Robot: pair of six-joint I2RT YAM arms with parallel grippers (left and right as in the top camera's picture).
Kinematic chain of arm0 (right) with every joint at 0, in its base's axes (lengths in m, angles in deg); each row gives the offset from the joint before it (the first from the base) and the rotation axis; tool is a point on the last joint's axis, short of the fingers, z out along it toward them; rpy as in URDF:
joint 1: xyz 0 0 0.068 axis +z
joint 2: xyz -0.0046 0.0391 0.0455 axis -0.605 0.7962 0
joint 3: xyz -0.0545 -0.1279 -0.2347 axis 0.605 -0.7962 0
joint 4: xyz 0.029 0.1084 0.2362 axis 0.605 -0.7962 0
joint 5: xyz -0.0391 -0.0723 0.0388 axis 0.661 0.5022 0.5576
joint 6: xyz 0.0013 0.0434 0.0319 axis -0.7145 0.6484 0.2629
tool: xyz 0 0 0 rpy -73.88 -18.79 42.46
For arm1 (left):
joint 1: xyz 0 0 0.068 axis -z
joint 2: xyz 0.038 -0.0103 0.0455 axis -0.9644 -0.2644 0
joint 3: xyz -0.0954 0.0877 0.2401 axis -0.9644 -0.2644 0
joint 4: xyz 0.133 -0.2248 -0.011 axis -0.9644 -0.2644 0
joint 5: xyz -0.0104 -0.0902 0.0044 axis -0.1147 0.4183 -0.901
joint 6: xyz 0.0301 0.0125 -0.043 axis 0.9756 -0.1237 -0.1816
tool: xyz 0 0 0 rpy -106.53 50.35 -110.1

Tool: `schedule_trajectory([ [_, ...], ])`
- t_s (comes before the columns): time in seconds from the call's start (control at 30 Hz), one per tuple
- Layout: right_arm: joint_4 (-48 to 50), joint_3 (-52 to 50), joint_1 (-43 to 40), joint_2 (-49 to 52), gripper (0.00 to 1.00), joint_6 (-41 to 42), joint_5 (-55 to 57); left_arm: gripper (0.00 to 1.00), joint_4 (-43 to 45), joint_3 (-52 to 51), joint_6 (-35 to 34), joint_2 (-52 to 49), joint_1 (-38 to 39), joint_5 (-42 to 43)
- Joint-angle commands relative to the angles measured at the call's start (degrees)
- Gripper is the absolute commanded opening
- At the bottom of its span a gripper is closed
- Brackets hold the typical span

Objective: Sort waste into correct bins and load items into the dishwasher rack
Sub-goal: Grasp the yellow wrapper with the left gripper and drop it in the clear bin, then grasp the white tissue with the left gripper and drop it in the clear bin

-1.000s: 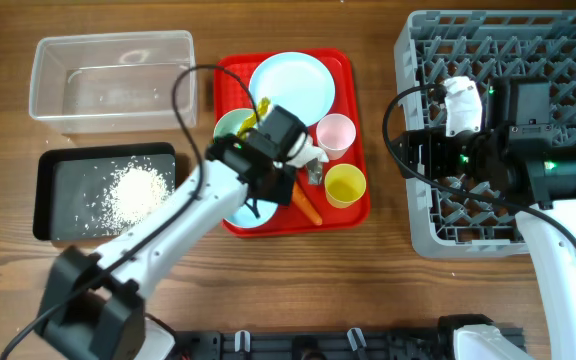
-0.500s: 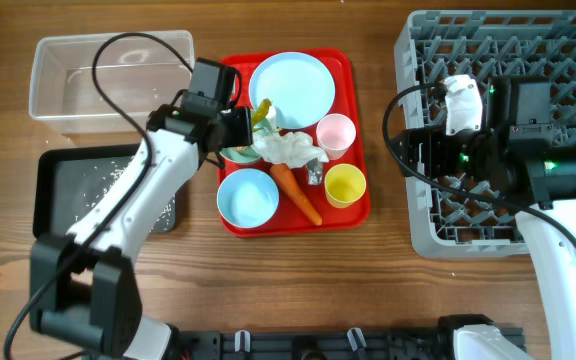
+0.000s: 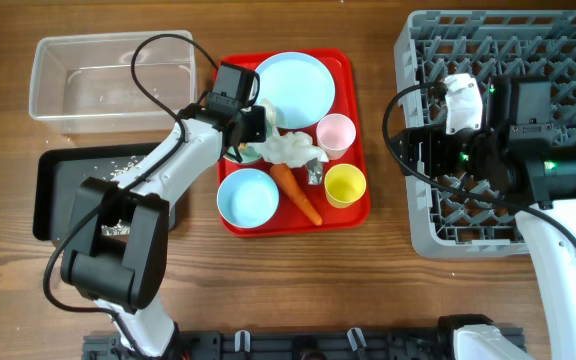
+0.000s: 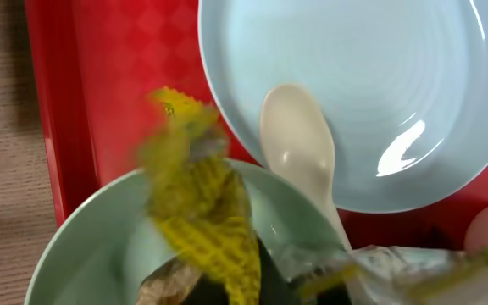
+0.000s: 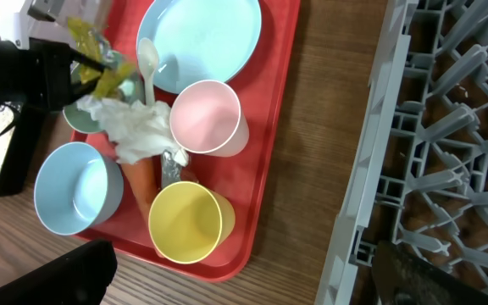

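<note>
My left gripper (image 3: 257, 121) hangs over the teal bowl (image 4: 91, 246) at the red tray's back left, shut on a yellow wrapper (image 4: 202, 220). Beside it lie the white spoon (image 4: 299, 152), the pale blue plate (image 3: 291, 88) and crumpled tissue (image 3: 286, 147). The carrot (image 3: 296, 192), blue bowl (image 3: 247, 197), pink cup (image 3: 335, 133) and yellow cup (image 3: 345, 184) also rest on the tray. My right gripper (image 5: 244, 284) stands open and empty at the left edge of the grey dishwasher rack (image 3: 528, 220).
The clear tub (image 3: 108, 75) stands at the back left. In front of it is the black tray (image 3: 53, 190) with rice grains (image 3: 118, 168), partly hidden by my left arm. A small foil wrapper (image 3: 314, 173) lies between the cups.
My left arm swung from the tray's front to the teal bowl, and its jaws shut on the yellow wrapper. The right arm stayed still.
</note>
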Motion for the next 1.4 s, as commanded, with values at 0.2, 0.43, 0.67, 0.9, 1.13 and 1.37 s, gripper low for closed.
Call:
schedule_trajectory([
  [0.2, 0.2, 0.8, 0.2, 0.6, 1.0, -1.0, 0.4, 0.04, -1.4, 1.6, 0.1, 15.3, -2.0, -4.6],
  [0.43, 0.3, 0.8, 0.2, 0.6, 1.0, -1.0, 0.4, 0.04, 2.4, 1.6, 0.3, 14.6, -16.9, -12.2],
  [0.67, 0.0, 0.8, 0.2, 0.6, 1.0, -0.5, 0.4, 0.95, 11.8, 1.6, 0.3, 4.9, -21.4, -11.3],
  [0.9, -1.5, 0.8, 0.2, 0.6, 1.0, -0.6, 0.4, 1.0, 11.0, 1.6, 0.9, 7.9, -20.5, -0.2],
  [1.13, -1.4, 0.8, 0.2, 0.6, 1.0, -0.6, 0.4, 0.95, -7.9, 1.6, 17.6, 13.2, -7.4, 15.1],
  [1.37, -1.5, 0.8, 0.2, 0.6, 1.0, -0.6, 0.4, 1.0, -11.9, 1.4, 20.1, 6.5, 3.4, 10.8],
])
